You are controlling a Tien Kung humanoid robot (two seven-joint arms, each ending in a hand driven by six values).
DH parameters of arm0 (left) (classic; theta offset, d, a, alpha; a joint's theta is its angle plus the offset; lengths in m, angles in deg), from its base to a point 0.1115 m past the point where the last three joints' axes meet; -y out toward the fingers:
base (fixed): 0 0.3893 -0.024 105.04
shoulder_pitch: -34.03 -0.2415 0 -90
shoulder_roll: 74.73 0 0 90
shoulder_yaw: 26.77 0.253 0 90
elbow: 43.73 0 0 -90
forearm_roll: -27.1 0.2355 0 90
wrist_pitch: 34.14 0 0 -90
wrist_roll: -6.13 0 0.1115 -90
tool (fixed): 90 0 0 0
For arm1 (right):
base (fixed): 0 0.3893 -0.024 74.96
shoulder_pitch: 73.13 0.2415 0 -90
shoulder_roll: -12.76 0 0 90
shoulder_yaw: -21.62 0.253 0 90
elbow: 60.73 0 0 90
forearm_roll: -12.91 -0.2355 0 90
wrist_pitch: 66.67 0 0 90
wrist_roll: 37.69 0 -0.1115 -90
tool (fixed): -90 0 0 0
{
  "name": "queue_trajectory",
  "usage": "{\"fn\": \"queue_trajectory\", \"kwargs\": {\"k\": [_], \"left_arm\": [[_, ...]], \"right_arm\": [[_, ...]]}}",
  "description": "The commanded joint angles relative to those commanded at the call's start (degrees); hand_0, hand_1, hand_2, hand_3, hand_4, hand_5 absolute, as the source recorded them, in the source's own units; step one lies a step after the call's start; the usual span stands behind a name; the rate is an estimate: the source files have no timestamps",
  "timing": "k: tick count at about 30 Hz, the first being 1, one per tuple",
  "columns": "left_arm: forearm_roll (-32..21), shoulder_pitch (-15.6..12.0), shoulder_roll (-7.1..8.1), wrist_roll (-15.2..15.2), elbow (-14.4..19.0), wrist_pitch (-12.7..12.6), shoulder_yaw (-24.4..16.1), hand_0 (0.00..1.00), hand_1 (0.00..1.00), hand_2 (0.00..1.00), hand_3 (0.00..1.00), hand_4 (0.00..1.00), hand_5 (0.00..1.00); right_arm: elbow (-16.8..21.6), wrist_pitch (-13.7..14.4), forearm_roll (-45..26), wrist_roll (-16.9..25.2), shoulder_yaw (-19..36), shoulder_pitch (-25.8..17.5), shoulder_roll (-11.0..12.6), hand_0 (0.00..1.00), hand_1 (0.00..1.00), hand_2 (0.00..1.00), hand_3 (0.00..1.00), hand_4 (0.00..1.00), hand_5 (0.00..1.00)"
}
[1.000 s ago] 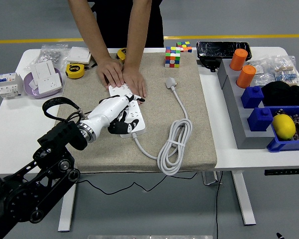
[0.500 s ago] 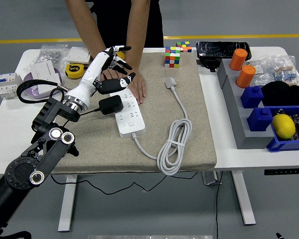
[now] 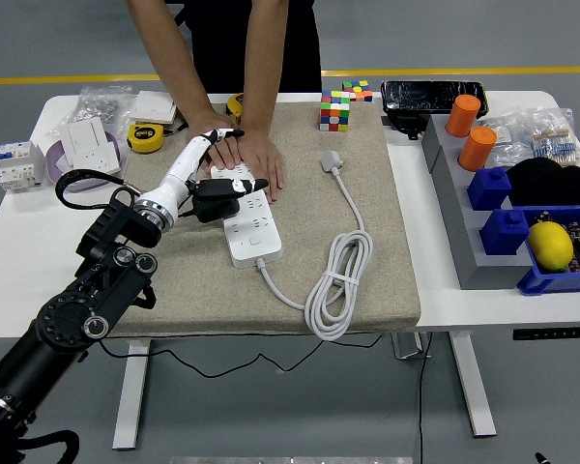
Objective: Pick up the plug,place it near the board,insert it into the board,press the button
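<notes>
The robot's left hand (image 3: 216,172) reaches in from the left over the beige mat (image 3: 367,193), its fingers spread open just above the black plug (image 3: 214,201), which sits at the left edge of the white board (image 3: 248,220) near its far end. At the far side a person presses both hands (image 3: 244,156) flat on the board's far end, just beside the robot's fingers. The board's white cable (image 3: 338,280) lies coiled to the right on the mat.
</notes>
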Motion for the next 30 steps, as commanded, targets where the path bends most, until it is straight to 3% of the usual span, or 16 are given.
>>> {"fn": "queue_trajectory", "kwargs": {"k": [5, 6, 11, 12, 17, 18, 23, 24, 29, 30], "left_arm": [[4.21, 1.14, 0.01, -1.49, -3.05, 1.69, 1.95, 0.984, 0.995, 0.892, 0.806, 0.998, 0.256], [4.94, 1.28, 0.02, -1.68, -3.46, 1.87, 2.27, 0.956, 0.945, 0.835, 0.778, 0.998, 0.229], [9.02, 1.59, -0.11, -2.13, -5.68, 1.73, 3.06, 0.956, 0.945, 0.835, 0.778, 0.998, 0.229], [10.48, 1.53, -0.09, -2.25, -6.03, 1.41, 3.01, 0.922, 0.922, 0.783, 0.755, 0.998, 0.229], [14.51, 1.45, -0.03, -2.23, -7.15, 0.01, 2.33, 0.922, 0.922, 0.783, 0.755, 0.998, 0.229], [14.88, 1.41, -0.02, -2.09, -7.36, -0.48, 2.2, 0.875, 0.833, 0.672, 0.703, 0.998, 0.234], [16.14, 1.28, -0.01, -1.87, -7.98, -2.09, 1.74, 0.875, 0.833, 0.672, 0.703, 0.998, 0.234], [16.4, 1.28, -0.02, -1.85, -8.14, -2.34, 1.63, 0.814, 0.747, 0.597, 0.642, 0.998, 0.219], [19.1, 1.2, -0.03, -1.86, -8.81, -3.67, 1.27, 0.814, 0.747, 0.597, 0.642, 0.998, 0.219], [19.46, 1.17, -0.02, -1.81, -8.88, -3.89, 1.26, 0.741, 0.685, 0.534, 0.566, 0.968, 0.192]], "right_arm": [[0.0, 0.1, -0.46, 0.09, -0.53, 0.19, 0.15, 0.884, 0.782, 0.766, 0.788, 0.998, 0.998], [0.0, 0.11, -0.4, 0.06, -0.48, 0.16, 0.15, 0.885, 0.782, 0.766, 0.788, 0.998, 0.998], [0.0, 0.07, 0.04, -0.16, -0.12, -0.14, 0.02, 0.885, 0.782, 0.766, 0.788, 0.998, 0.998], [0.0, 0.07, 0.09, -0.19, -0.09, -0.16, 0.02, 0.885, 0.781, 0.766, 0.788, 0.998, 0.998], [0.0, 0.08, -0.15, -0.09, -0.4, -0.02, 0.11, 0.885, 0.781, 0.766, 0.788, 0.998, 0.998], [0.0, 0.09, -0.16, -0.1, -0.4, 0.04, 0.12, 0.884, 0.781, 0.766, 0.788, 0.998, 0.998], [0.0, 0.09, -0.21, -0.13, -0.5, 0.08, 0.19, 0.884, 0.781, 0.766, 0.788, 0.998, 0.998], [0.0, 0.08, -0.21, -0.14, -0.52, 0.07, 0.2, 0.883, 0.78, 0.766, 0.787, 0.998, 0.998], [0.0, 0.07, -0.09, -0.19, -0.43, -0.04, 0.2, 0.883, 0.78, 0.766, 0.787, 0.998, 0.998], [0.0, 0.07, -0.1, -0.19, -0.43, -0.05, 0.19, 0.882, 0.78, 0.765, 0.787, 0.998, 0.998]]}}
